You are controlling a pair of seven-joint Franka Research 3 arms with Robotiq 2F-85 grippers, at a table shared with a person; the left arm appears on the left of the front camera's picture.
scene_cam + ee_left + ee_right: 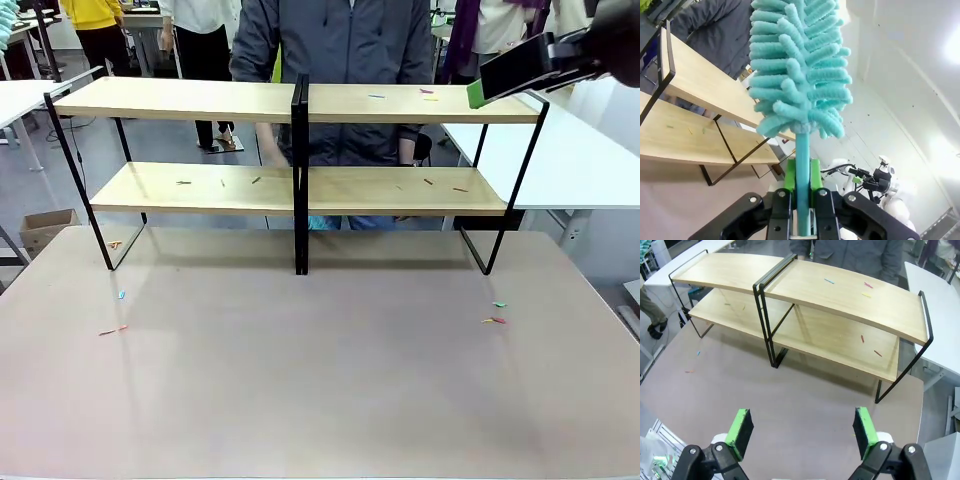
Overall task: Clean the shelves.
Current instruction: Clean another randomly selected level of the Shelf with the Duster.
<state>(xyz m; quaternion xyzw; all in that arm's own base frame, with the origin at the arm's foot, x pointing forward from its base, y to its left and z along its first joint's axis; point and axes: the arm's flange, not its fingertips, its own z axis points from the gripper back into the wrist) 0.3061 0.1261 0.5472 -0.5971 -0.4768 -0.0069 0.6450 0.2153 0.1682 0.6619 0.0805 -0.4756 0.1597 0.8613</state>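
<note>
Gripping one teal duster (800,70), left claw (802,175) faces four-board shelves (200,100).

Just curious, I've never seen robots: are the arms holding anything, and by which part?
Left end effector: teal duster, gripped by its handle just below the head. Right end effector: open, empty.

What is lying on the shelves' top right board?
A few small coloured scraps lie on the shelves there. From the front, the right gripper covers part of that board's right end.

Front camera faces the shelves (200,100) across the table (320,380); right wrist looks down on them, left wrist sidelong.
</note>
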